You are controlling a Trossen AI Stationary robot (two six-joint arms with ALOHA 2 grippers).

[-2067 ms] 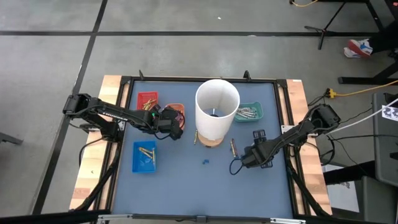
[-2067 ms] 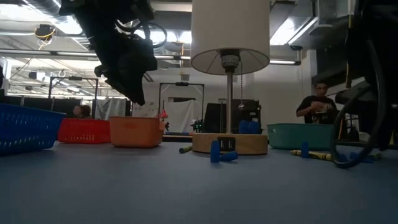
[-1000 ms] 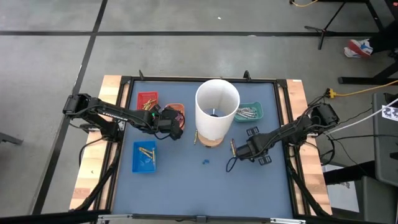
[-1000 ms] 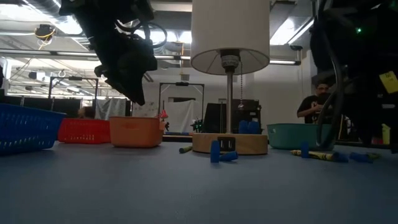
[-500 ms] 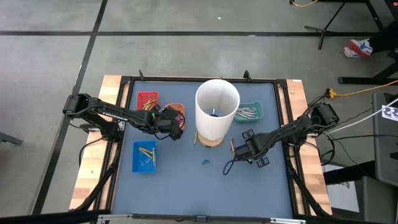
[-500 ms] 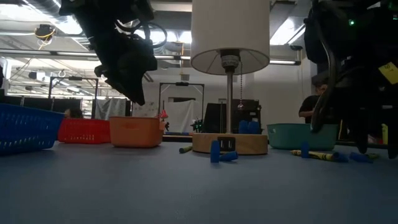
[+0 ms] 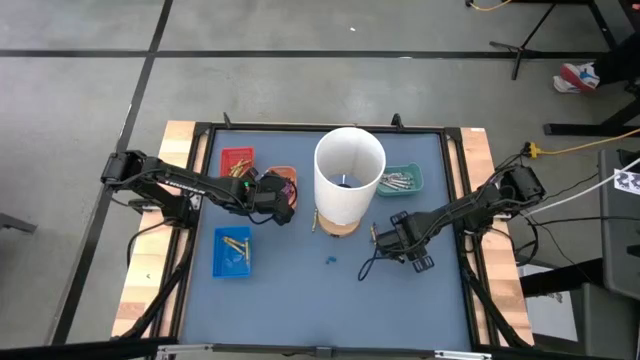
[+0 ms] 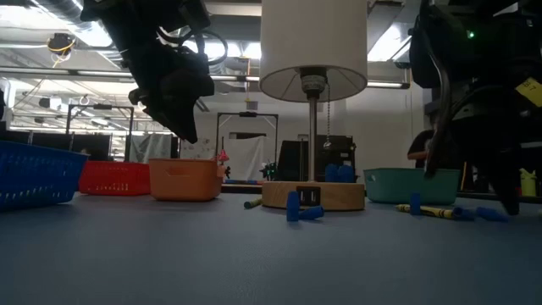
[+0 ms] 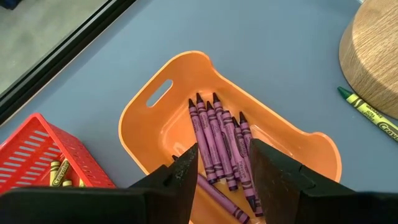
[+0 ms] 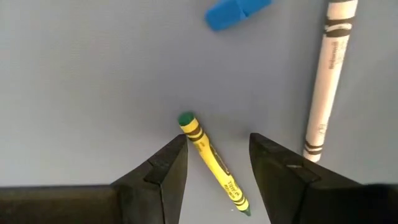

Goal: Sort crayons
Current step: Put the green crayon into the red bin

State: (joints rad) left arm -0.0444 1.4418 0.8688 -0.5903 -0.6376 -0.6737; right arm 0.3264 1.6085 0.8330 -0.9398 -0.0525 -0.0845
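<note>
The yellow crayon (image 10: 211, 158) lies loose on the mat, right of the lamp base (image 7: 338, 226). The right gripper (image 10: 214, 163) has slid in over it, jaws wide astride: pickup looks imminent. The left gripper (image 9: 222, 165), jaws open and empty, hangs above the orange tray (image 9: 146, 121).

The left arm reaches in toward the middle, its left gripper (image 9: 221, 171) hanging with fingers apart. The right arm stretches inward and low, its right gripper (image 10: 214, 163) spread wide, pointing down.
</note>
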